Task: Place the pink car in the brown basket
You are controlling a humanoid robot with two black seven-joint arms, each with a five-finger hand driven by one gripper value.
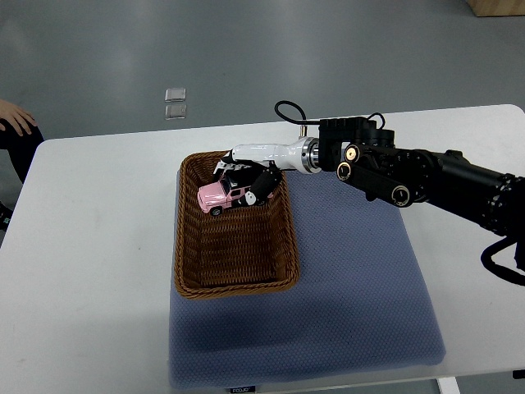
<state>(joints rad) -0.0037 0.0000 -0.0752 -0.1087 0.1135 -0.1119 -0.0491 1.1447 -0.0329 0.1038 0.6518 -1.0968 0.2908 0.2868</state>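
Right hand [246, 176] is what I'm watching: its white and black fingers [262, 187] are curled around the pink car [223, 195], pinching it over the far end of the brown basket [190, 263]. I can't tell whether the car's wheels touch the woven floor or hang just above it.

Going from the left: a person's hand [16, 119] shows at the picture's left edge, beyond the far left corner of the white table [90, 246]. Next comes the basket, lying lengthwise with its long side running from far to near; it sits wholly on the blue-grey mat [361, 279], its left wall along the mat's left edge. The car is tilted, nose toward the left. Farther right, the black forearm [426, 176] crosses the mat's far right corner and leaves at the picture's right edge.
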